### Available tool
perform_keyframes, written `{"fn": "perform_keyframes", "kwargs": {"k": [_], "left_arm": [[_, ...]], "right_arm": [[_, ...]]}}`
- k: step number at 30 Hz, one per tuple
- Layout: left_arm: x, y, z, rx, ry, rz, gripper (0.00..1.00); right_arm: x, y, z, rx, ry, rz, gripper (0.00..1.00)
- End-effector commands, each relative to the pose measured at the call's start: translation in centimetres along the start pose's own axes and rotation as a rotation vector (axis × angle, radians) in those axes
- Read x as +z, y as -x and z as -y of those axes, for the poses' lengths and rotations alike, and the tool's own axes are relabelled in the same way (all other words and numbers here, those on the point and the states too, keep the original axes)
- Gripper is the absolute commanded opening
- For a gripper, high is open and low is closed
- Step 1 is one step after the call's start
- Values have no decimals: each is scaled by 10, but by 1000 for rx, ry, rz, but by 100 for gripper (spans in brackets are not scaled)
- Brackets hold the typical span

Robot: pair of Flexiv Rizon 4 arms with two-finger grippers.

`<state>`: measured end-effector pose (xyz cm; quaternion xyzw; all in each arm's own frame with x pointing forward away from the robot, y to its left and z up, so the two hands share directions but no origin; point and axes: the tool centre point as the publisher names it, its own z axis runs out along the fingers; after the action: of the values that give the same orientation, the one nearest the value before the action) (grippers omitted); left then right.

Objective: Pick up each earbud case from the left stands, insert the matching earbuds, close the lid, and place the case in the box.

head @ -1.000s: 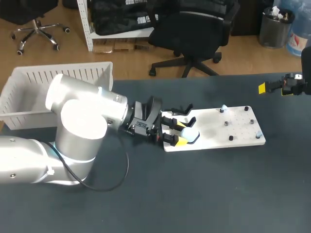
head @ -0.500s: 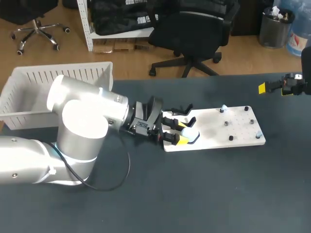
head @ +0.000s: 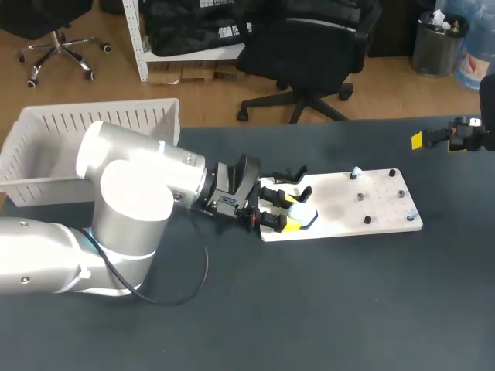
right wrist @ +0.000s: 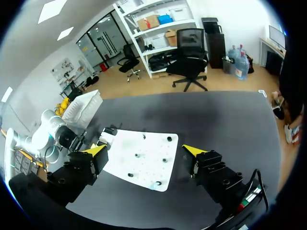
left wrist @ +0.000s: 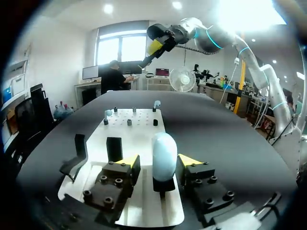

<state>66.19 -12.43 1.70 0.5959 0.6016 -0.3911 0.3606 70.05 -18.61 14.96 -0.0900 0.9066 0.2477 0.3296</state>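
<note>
Centring matters: your left gripper [left wrist: 158, 160], jaws apart, straddles the pale earbud case [left wrist: 164, 152], which sits upright on its black stand [left wrist: 162, 185] at the white board's [left wrist: 144, 125] end. Squeeze its sides evenly, then lift straight off.

Head camera: high, behind robot, tilted down over desk [head: 325, 309]; wide, far off; white board [head: 363, 202] at 2 o'clock from desk's middle.
Left wrist camera: low, very near, skimming along board's length past left pincer [left wrist: 158, 160]; board low in its view.
Right wrist camera: high over desk's right end, behind right pincer [right wrist: 145, 150], looking back down; farther off.
Shared: board in all three; left arm [head: 131, 193] in head and right wrist views.
</note>
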Motion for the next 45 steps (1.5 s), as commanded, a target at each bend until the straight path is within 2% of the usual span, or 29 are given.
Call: {"fn": "perform_keyframes", "kwargs": {"k": [1, 5, 7, 9, 12, 13, 14, 19, 28, 33, 37, 45], "left_arm": [[1, -2, 1, 4, 6, 10, 47], [1, -3, 0, 2, 8, 12, 46], [1, -3, 0, 1, 7, 13, 42], [0, -2, 0, 1, 6, 15, 28], [-1, -2, -1, 1, 10, 18, 16], [-3, -1, -2, -1, 14, 23, 4], [-4, 0, -3, -2, 16, 26, 0], [-17, 8, -1, 3, 13, 58, 0], [-61, 56, 22, 49, -28, 228, 0], [-74, 76, 29, 61, -21, 287, 0], [-80, 85, 34, 87, -8, 316, 0], [-80, 85, 34, 87, -8, 316, 0]], "right_arm": [[0, 0, 1, -1, 1, -1, 100], [0, 0, 1, -1, 1, -1, 100], [0, 0, 1, -1, 1, -1, 100], [0, 0, 1, -1, 1, -1, 100], [0, 0, 1, -1, 1, -1, 100], [0, 0, 1, -1, 1, -1, 100], [0, 0, 1, -1, 1, -1, 100], [0, 0, 1, -1, 1, -1, 100], [0, 0, 1, -1, 1, -1, 100], [0, 0, 1, -1, 1, -1, 100], [0, 0, 1, -1, 1, -1, 100], [0, 0, 1, -1, 1, -1, 100]]}}
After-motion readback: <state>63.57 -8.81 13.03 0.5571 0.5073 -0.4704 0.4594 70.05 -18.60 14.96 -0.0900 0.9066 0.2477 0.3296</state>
